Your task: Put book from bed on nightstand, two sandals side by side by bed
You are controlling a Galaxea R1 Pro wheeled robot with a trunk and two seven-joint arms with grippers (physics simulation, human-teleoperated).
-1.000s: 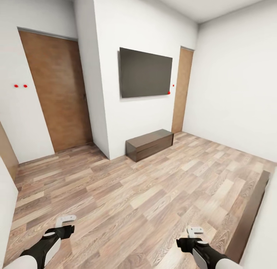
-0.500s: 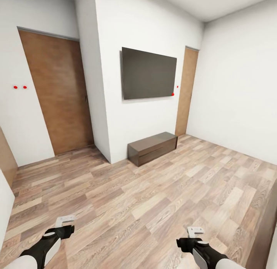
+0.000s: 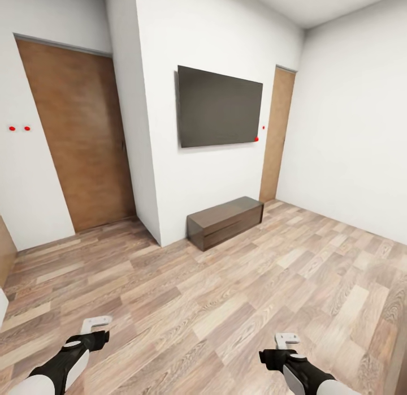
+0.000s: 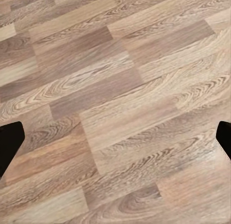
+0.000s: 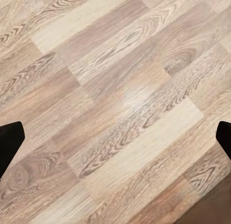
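Both the left claw (image 3: 95, 325) and right claw (image 3: 287, 339) hang released and empty over the plank floor (image 3: 226, 293) of the bedroom (image 3: 350, 129), facing a wall television (image 3: 219, 107) above a low bench (image 3: 226, 222)

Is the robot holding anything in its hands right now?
No, nothing. The left gripper and the right gripper are both open and empty, with just the wood floor under them.

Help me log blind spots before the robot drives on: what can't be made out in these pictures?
- Left gripper, right gripper: arms cut by the head view's lower edge.
- Fingertips: cut by the wrist views' edges.
- Red dots on the wall: too small to identify.
- Dark strip: cut by the head view's right edge.
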